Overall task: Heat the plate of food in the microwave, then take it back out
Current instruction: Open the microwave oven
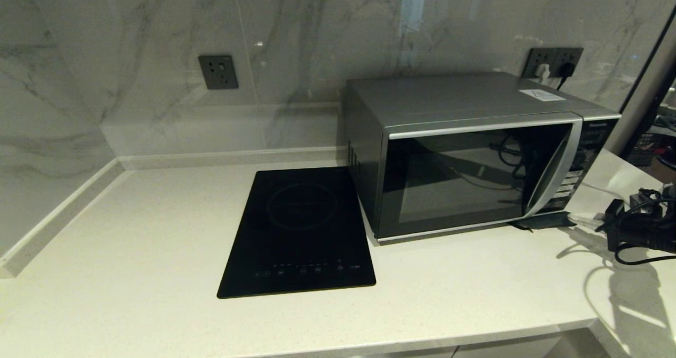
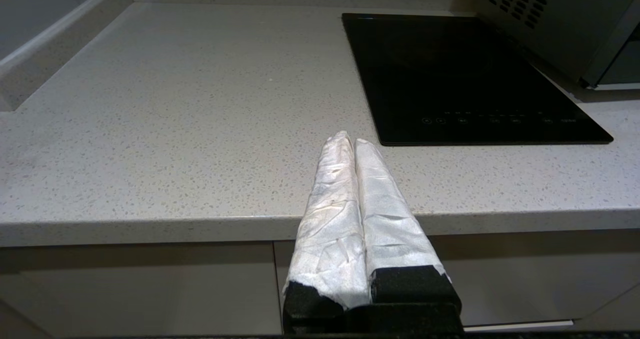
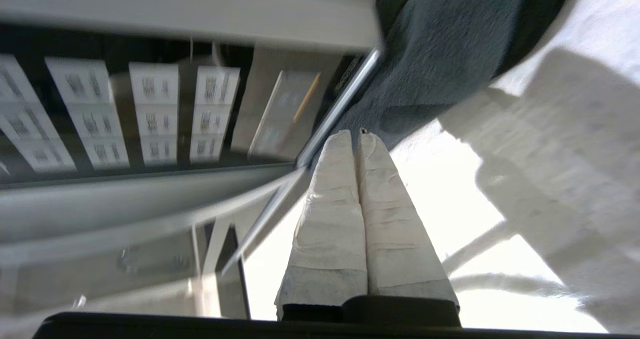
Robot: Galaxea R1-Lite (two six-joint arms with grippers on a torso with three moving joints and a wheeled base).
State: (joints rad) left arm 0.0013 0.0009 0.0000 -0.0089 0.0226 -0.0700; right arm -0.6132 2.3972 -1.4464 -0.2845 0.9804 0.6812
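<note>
The silver-grey microwave stands at the back right of the counter with its dark glass door shut and its curved handle on the right. The plate of food is not in view; nothing shows through the dark glass. My right gripper is shut and empty, low over the counter beside the microwave's lower right front corner. In the right wrist view it points at the grey-blue cloth. My left gripper is shut and empty, held at the counter's front edge, outside the head view.
A flat black induction hob lies left of the microwave. A dark grey-blue cloth sits under the microwave's right front corner. Wall sockets and plugged cables are behind. The pale counter ends at a raised rim on the left.
</note>
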